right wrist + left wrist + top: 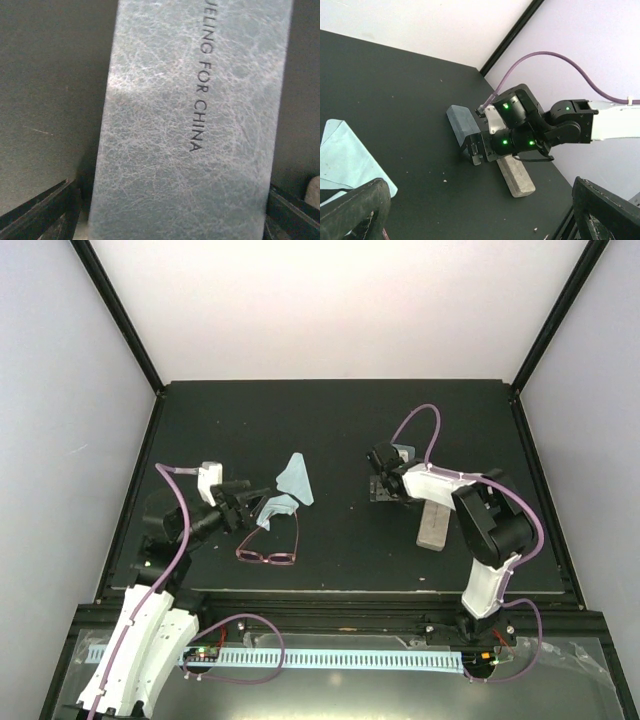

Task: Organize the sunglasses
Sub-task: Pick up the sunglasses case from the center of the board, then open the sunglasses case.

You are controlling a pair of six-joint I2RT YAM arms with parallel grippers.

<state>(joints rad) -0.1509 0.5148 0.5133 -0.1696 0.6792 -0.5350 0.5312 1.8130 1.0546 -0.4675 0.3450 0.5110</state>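
The pink-maroon sunglasses [268,546] lie open on the black table, just right of my left gripper [250,498]. That gripper is open and empty, its fingers [355,210] spread wide. The all-black sunglasses do not show in any view. My right gripper [380,478] points down over the blue-grey case [190,125], which also shows in the left wrist view [461,121]. Its jaws stand open astride the case, a finger [35,212] at each side.
Two light blue cloths lie by the left gripper, one farther back [295,478] and one nearer [277,507]. A beige case [433,526] lies beside the right arm and also shows in the left wrist view [517,177]. Black rails edge the table.
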